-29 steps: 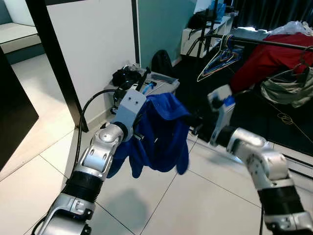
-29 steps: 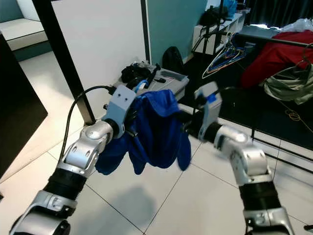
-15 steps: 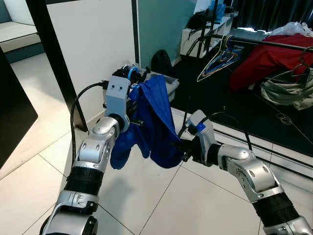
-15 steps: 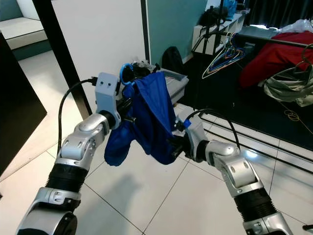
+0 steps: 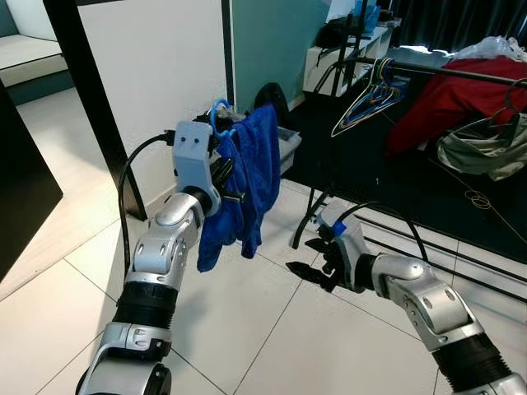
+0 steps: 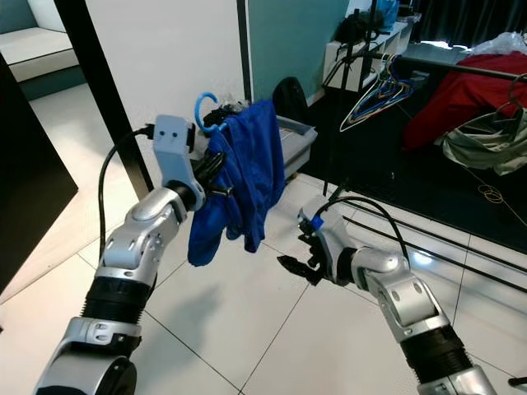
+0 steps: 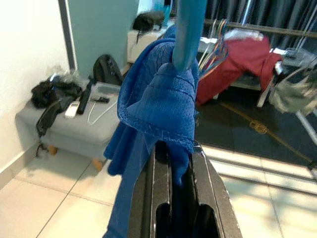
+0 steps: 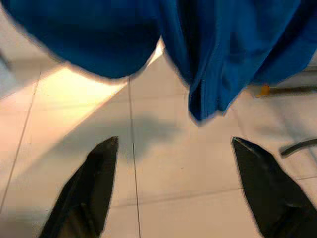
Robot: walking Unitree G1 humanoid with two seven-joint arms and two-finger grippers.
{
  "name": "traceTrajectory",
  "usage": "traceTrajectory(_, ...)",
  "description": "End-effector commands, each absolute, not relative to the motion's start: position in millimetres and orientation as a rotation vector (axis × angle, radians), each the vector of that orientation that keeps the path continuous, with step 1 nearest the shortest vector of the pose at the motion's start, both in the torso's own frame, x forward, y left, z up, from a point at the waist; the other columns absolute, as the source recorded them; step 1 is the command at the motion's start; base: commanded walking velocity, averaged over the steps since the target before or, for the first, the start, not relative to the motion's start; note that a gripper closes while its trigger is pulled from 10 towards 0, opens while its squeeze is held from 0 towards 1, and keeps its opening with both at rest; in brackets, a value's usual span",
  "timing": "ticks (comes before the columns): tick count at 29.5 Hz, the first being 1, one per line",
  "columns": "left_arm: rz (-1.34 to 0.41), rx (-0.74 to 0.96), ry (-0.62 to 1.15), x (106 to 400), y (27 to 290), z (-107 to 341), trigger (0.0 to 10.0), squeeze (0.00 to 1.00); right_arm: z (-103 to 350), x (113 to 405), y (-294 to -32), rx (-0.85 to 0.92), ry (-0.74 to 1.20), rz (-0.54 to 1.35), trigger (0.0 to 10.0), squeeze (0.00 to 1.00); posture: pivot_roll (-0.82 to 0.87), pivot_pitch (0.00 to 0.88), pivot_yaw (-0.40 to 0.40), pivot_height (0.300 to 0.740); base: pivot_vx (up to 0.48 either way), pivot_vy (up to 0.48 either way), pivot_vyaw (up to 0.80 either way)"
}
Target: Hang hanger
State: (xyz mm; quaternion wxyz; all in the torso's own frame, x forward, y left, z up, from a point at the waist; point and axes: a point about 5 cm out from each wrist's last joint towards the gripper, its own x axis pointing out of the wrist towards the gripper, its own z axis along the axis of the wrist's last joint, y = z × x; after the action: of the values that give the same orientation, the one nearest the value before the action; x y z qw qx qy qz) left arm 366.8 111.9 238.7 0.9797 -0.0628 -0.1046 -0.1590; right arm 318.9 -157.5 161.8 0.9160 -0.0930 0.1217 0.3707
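Left eye view: the left gripper (image 5: 224, 169), raised at centre left of the frame, is clamped on a blue hanger (image 5: 218, 115) whose hook curls up above the wrist; a blue garment (image 5: 247, 185) drapes from it down toward the white tiled floor (image 5: 49, 271). Low and right of centre, the right gripper (image 5: 309, 259) hangs below the cloth with its fingers spread wide, holding nothing. At upper right a clothes rail (image 5: 445, 72) carries empty hangers (image 5: 366, 99) and a red garment (image 5: 449, 103).

Right eye view: the same scene, with the hanger hook (image 6: 202, 111) plain against the white wall (image 6: 165, 58).

Left wrist view: the black fingers (image 7: 159, 191) close narrowly on blue cloth beneath the hanger's stem, with a grey bench (image 7: 64, 121) of dark clutter at mid-left.

Right wrist view: two fingertips (image 8: 91, 186) stand far apart over the tiles, the garment's hem hanging across the top of the frame
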Motion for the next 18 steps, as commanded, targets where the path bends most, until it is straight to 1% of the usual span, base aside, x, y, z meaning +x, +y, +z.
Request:
traceTrajectory(1,-0.341,-0.151,-0.268,362.0,112.7,242.6,10.0,0.0,172.4,322.4,-165.2,-0.137,0.174,0.706,10.0,0.86,-0.05,0.063,-0.007,0.74,0.0,0.0,0.0)
traceTrajectory(2,-0.35,-0.143,-0.272,359.5,115.0,237.7,10.0,0.0,176.9,326.6,-172.7,-0.046,0.128,0.632,10.0,0.02,-0.05,0.062,-0.007,0.74,0.0,0.0,0.0)
traceTrajectory(4,-0.35,-0.143,-0.272,359.5,115.0,237.7,10.0,0.0,176.9,326.6,-172.7,-0.046,0.128,0.632,10.0,0.02,-0.05,0.062,-0.007,0.74,0.0,0.0,0.0)
traceTrajectory(5,-0.377,-0.136,-0.263,349.8,122.1,220.2,10.0,0.0,163.5,329.6,-192.3,0.068,0.145,0.434,10.0,0.0,-0.06,0.054,-0.025,0.74,0.0,0.0,-0.63)
traceTrajectory(6,-0.377,-0.136,-0.263,349.8,122.1,220.2,10.0,0.0,163.5,329.6,-192.3,0.068,0.145,0.434,10.0,0.0,-0.06,0.054,-0.025,0.74,0.0,0.0,-0.63)
traceTrajectory(7,-0.378,-0.166,-0.256,346.3,125.9,213.9,10.0,0.0,155.8,328.5,-197.9,0.09,0.161,0.372,10.0,0.0,-0.06,0.054,-0.025,0.74,0.0,0.0,-0.63)
traceTrajectory(8,-0.375,-0.149,-0.243,341.6,130.8,205.2,10.0,0.0,149.6,325.9,-202.4,0.108,0.167,0.319,10.0,0.0,-0.06,0.051,-0.028,0.74,0.0,0.0,-0.7)
traceTrajectory(9,-0.375,-0.149,-0.243,341.6,130.8,205.2,10.0,0.0,149.6,325.9,-202.4,0.108,0.167,0.319,10.0,0.0,-0.06,0.051,-0.028,0.74,0.0,0.0,-0.7)
traceTrajectory(13,-0.379,-0.112,-0.188,324.2,139.1,178.0,10.0,0.0,137.7,313.8,-220.2,0.047,0.166,0.168,10.0,0.0,-0.07,0.06,-0.046,0.74,0.0,0.0,-0.72)
traceTrajectory(14,-0.379,-0.112,-0.188,324.2,139.1,178.0,10.0,0.0,137.7,313.8,-220.2,0.047,0.166,0.168,10.0,0.0,-0.07,0.06,-0.046,0.74,0.0,0.0,-0.74)
traceTrajectory(16,-0.387,-0.098,-0.18,320.3,138.2,172.7,10.0,0.0,135.9,311.5,-223.9,0.04,0.166,0.141,10.0,0.0,-0.07,0.062,-0.047,0.74,0.0,0.0,-0.74)
traceTrajectory(18,-0.419,-0.089,-0.158,314.1,130.8,163.9,10.0,0.0,136.5,308.7,-230.2,0.027,0.149,0.102,10.0,0.0,-0.08,0.061,-0.049,0.74,0.0,0.0,-0.74)
